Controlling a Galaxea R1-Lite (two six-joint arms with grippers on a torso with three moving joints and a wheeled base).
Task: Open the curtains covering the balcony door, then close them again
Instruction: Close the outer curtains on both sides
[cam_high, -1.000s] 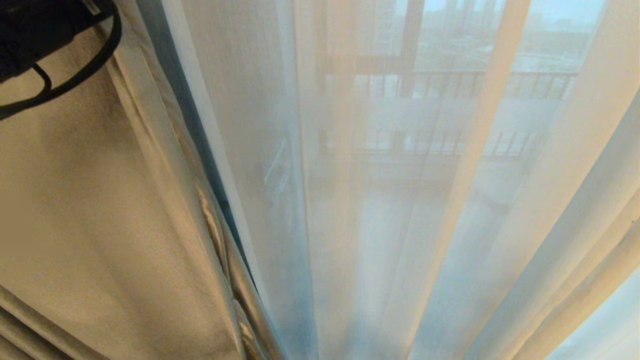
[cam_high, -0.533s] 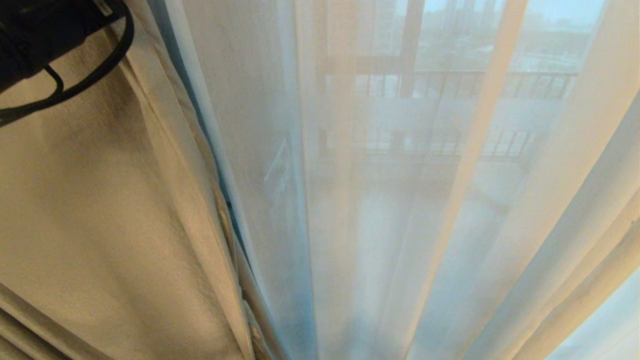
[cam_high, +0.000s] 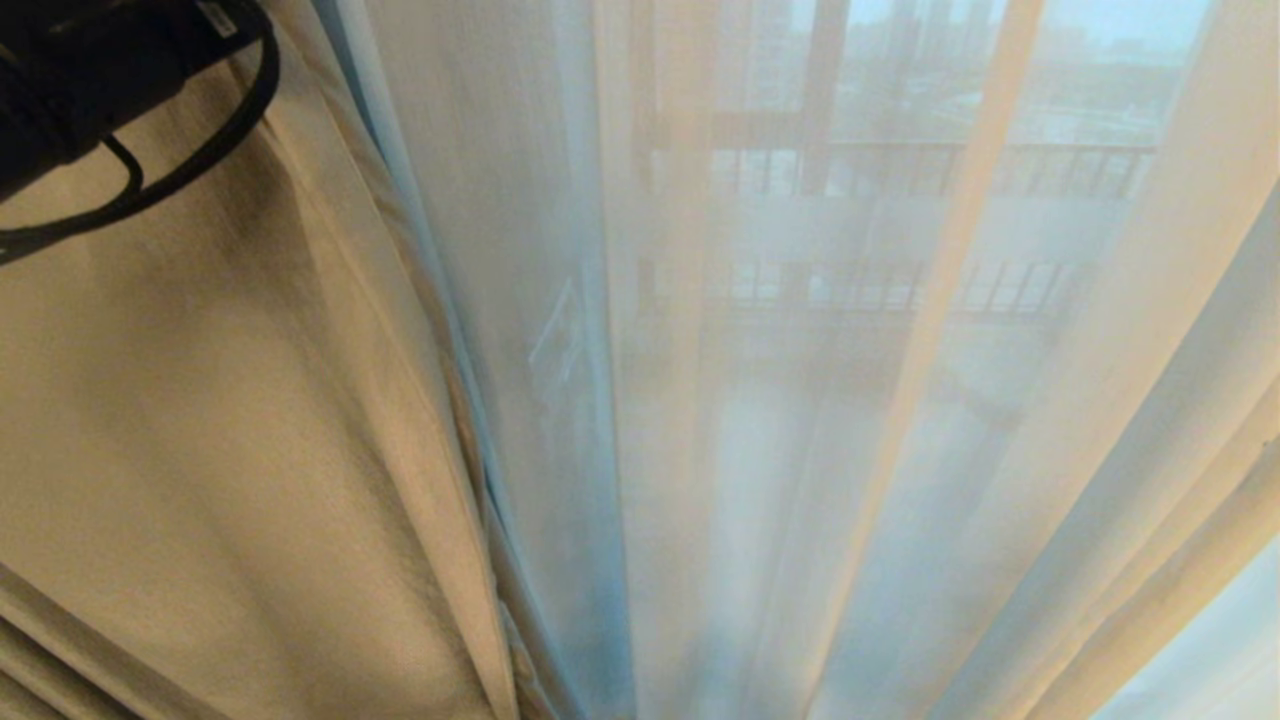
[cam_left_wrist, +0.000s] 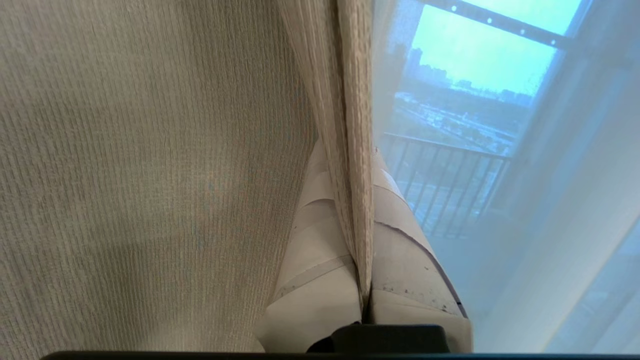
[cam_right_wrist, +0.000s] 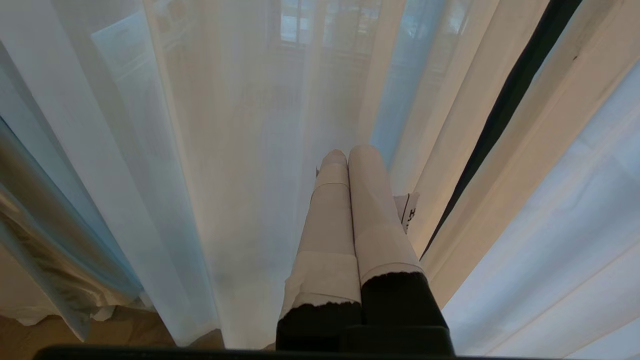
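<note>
1. Plainly, the left gripper (cam_left_wrist: 364, 235) has its taped fingers (cam_left_wrist: 320, 260) pinched on the hemmed edge of the cream-beige curtain (cam_left_wrist: 150, 175); a narrow fold of the woven cloth runs down between them.
2. That curtain (cam_high: 220, 450) hangs to the left of the sheer white fabric (cam_high: 750, 400) in the head view, with the black left arm and its looped cable (cam_high: 190, 150) in front of its upper part.
3. Beyond the sheer fabric, the balcony door frame (cam_high: 822, 90) and a barred railing (cam_high: 960, 170) show dimly, so the sheer layer covers the glass while the heavy panel lies off to one side of it.
4. The right gripper (cam_right_wrist: 350, 165) is empty, its two taped fingers pressed together, pointing at the sheer fabric without gripping it; this arm looks parked.
5. Judged from the grip, the step in hand is drawing the heavy panel along its rail; whether this is the opening pull or the closing one cannot be told.
6. The next move calls for a steady sideways pull with the pinch kept firm, so the hem does not slip out.
7. A small tag (cam_right_wrist: 407, 212) beside the right gripper's fingers bears dark marks too small to read; no other writing shows.
</note>
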